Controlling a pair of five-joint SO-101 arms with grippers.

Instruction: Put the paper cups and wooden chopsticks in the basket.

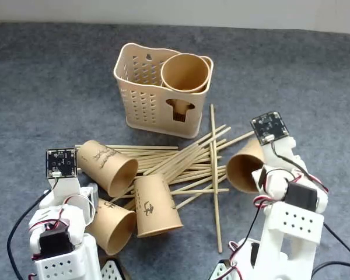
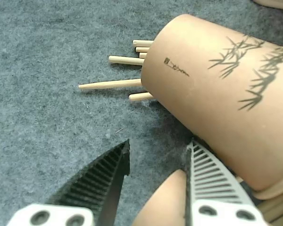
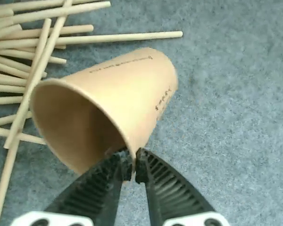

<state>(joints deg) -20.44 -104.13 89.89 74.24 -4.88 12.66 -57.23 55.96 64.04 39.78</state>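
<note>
Carpet [image 1: 46, 76] grey, felted, under basket [image 1: 141, 96], paper cup [image 1: 245, 166]; pale wall [image 1: 163, 9] behind.

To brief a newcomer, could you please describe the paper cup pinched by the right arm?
Find the basket at the back of the mat, then the chopsticks fanned in front of it. At the pile's right end a cup lies on its side, apart from the three cups at the left end; it alone has the right arm's jaws shut on its rim.
</note>
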